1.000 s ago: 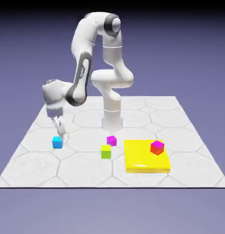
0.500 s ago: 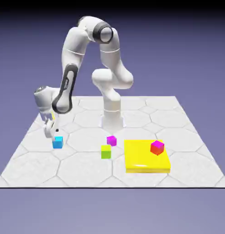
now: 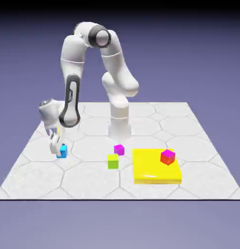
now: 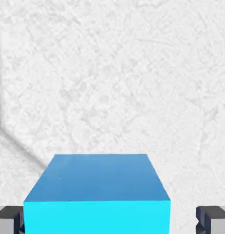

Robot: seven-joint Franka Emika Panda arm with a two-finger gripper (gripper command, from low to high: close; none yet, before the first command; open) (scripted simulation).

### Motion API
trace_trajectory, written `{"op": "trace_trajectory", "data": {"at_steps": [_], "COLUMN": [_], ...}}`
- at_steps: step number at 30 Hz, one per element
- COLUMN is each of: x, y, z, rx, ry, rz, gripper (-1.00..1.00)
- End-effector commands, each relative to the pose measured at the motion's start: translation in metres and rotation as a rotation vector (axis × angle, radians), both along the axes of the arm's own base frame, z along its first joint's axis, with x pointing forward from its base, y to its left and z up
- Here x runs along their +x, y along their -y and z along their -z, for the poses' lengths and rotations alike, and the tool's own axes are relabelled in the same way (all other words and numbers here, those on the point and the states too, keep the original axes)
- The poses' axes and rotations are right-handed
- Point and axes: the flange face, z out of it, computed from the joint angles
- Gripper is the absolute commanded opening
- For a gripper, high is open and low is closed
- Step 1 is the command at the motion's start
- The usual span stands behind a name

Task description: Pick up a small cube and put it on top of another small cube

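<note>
Opening the claw (image 4: 108,220) very wide and squeezing nothing, so likely making room for the small blue cube (image 4: 96,178) to fit. Putting one finger on each side of that cube, with one tip right by its side and a gap by the other, so maybe needing a tiny shift before closing. Not showing for sure if that near tip is touching. Sitting flat on the white table (image 3: 87,185), the blue cube, so giving the claw straight sides to pinch. Waiting close together, the green cube (image 3: 113,162) and the pink cube (image 3: 119,150), maybe one being the spot for stacking. Resting farther off on the yellow block (image 3: 158,172), a red and pink cube (image 3: 167,157)
</note>
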Motion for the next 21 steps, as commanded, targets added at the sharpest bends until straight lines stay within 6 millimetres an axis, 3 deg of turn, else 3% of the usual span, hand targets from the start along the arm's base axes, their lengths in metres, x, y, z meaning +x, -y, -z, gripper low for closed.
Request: {"op": "trace_trajectory", "data": {"at_steps": [1, 2, 21], "x": [0.000, 0.000, -0.005], "y": [0.000, 0.000, 0.010], "z": [0.000, 0.000, -0.045], "rx": [0.000, 0.000, -0.016], "ry": [0.002, 0.002, -0.037], "rz": [0.000, 0.000, -0.001], "gripper": [0.00, -1.00, -1.00]}}
